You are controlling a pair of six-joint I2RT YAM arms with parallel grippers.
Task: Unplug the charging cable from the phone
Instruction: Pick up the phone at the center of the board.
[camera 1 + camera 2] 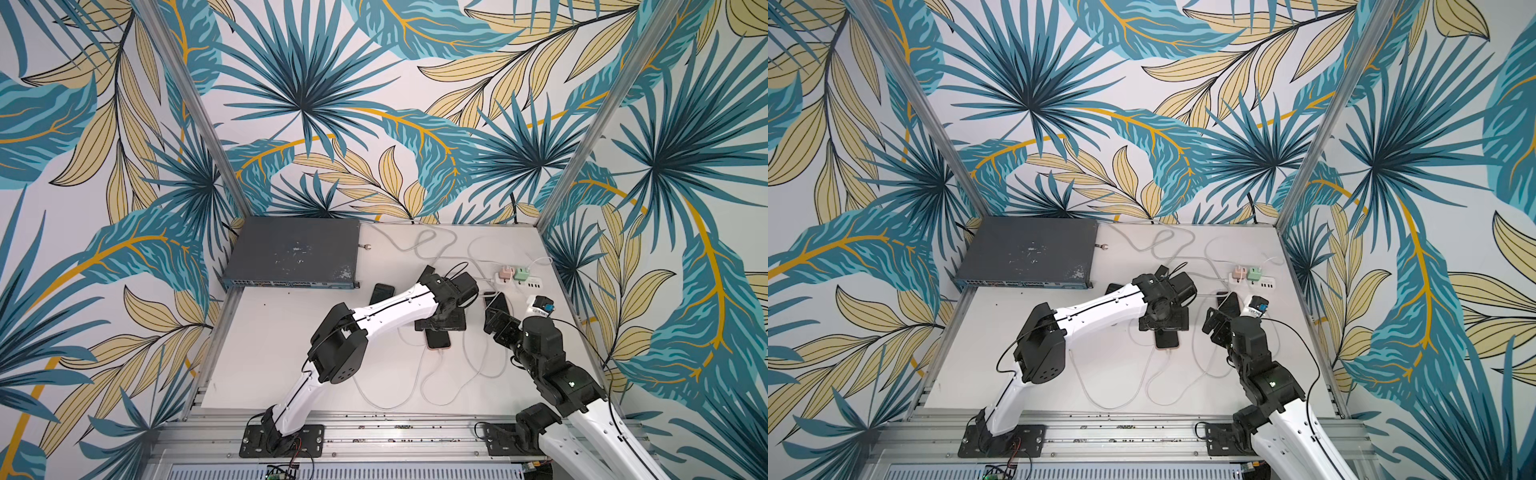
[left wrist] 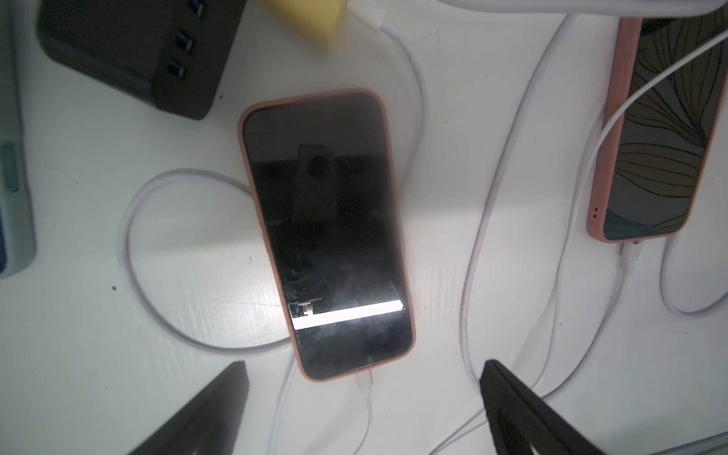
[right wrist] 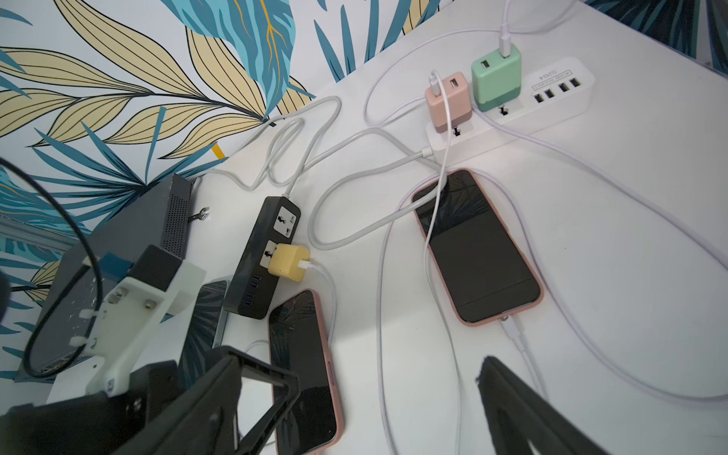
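Over white table (image 1: 257, 340): spread wide and empty at left tool (image 2: 362, 368), directly above pink-cased phone (image 2: 327, 236) lying screen-up. Likewise spread, empty at right tool (image 3: 386, 370), near second pink phone (image 3: 484, 268). Plugged into phone's end between left tool's fingertips: white charging cable (image 2: 364, 384).

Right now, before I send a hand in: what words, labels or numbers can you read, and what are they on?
"S204", upside down in the right wrist view, digits uncertain: on the white power strip, by its USB ports.
Smaller line beside it: too small to read.
Front markings of the grey network switch: too blurred to read.
Screen of the pink-cased phone: dark, no text.
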